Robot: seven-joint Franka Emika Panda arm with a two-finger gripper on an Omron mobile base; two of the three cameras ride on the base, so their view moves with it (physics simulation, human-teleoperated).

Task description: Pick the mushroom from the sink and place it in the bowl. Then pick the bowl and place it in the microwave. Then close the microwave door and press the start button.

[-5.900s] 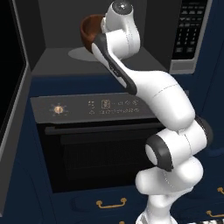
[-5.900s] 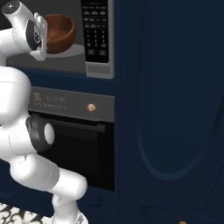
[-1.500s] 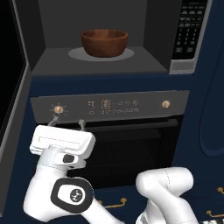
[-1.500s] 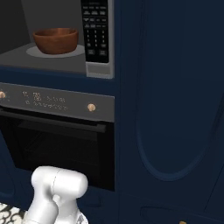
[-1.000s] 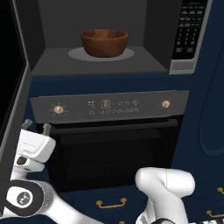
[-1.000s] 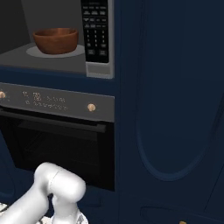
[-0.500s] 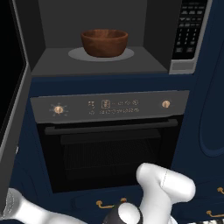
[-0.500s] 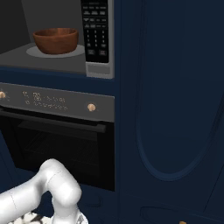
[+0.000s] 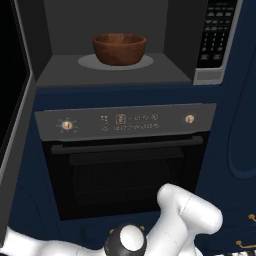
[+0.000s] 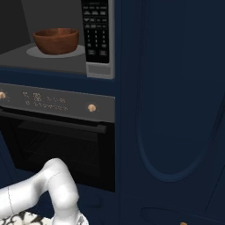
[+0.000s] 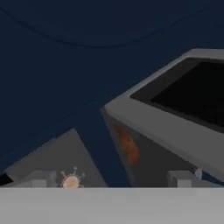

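1. Left base view: the bowl [image 9: 120, 48] sits on the turntable [image 9: 90, 62] inside the microwave [image 9: 112, 80], so that part looks done. The door [image 9: 14, 125] hangs wide open at the left edge. Closing it and hitting start is what's left, I'd say. Can't make out the mushroom in the bowl.
2. Right base view: the bowl [image 10: 56, 40] again, with the keypad [image 10: 97, 27] just right of it. The oven [image 10: 57, 127] below has brass knobs; nothing blocks the door's swing that I can see.
3. Hand view: the fingers [image 11: 111, 178] are spread wide, holding nothing, looking up at the door [image 11: 175, 118] edge.
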